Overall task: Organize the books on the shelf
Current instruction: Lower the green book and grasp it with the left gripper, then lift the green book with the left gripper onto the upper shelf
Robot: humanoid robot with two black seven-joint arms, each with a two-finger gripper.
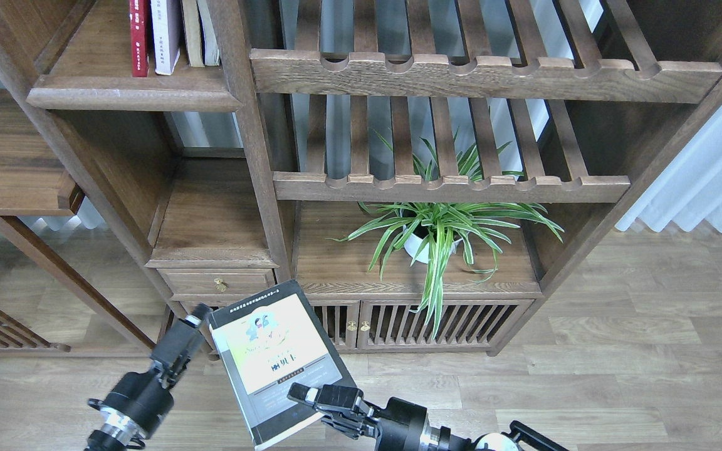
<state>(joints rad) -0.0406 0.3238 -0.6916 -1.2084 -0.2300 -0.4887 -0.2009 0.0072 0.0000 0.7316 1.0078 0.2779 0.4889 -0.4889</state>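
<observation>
One black book (276,360), between both pincers

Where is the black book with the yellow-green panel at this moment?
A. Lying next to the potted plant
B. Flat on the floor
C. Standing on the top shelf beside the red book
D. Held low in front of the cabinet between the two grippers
D: the black book is tilted in the air before the cabinet, with the left gripper at its upper-left edge and the right gripper at its lower-right edge.
</observation>
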